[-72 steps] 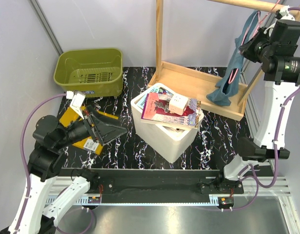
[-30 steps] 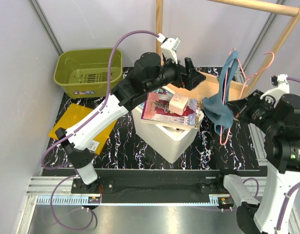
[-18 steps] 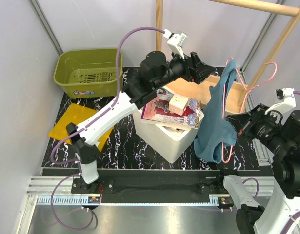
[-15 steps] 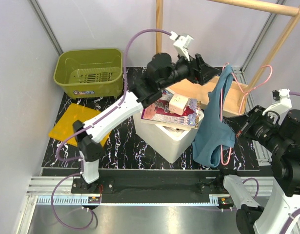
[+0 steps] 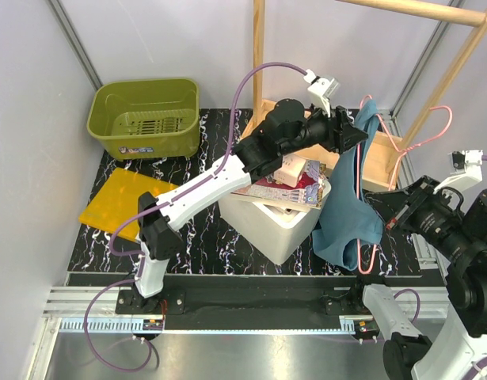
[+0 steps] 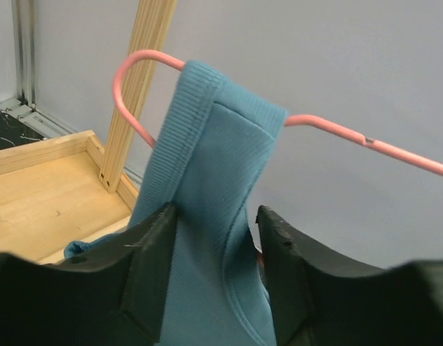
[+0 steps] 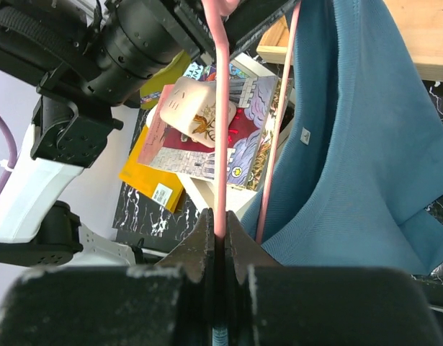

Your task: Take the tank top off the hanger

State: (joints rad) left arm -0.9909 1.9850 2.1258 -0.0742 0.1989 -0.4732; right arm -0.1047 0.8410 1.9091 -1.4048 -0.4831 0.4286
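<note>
The teal tank top [image 5: 348, 218] hangs limp from the pink wire hanger [image 5: 374, 252], in the air right of the white box. My right gripper [image 5: 391, 215] is shut on the hanger's wire; in the right wrist view its jaws [image 7: 220, 227] pinch the pink wire [image 7: 220, 108], with the teal fabric [image 7: 351, 144] to the right. My left gripper [image 5: 359, 131] reaches the garment's top strap. In the left wrist view its open fingers [image 6: 215, 238] straddle the strap [image 6: 207, 180], which is looped over the hanger's shoulder [image 6: 351, 133].
The white box [image 5: 279, 226], topped with books, stands under my left arm. A green basket [image 5: 144, 115] is at the back left and a yellow folder [image 5: 120, 206] lies on the table. The wooden rack's base tray [image 5: 382, 170] and rail [image 5: 409, 8] are behind the hanger.
My left arm has swung up from the left side and reached right until its fingers straddle the top strap. My right arm brought the hanger off the rack rail and down toward the front.
</note>
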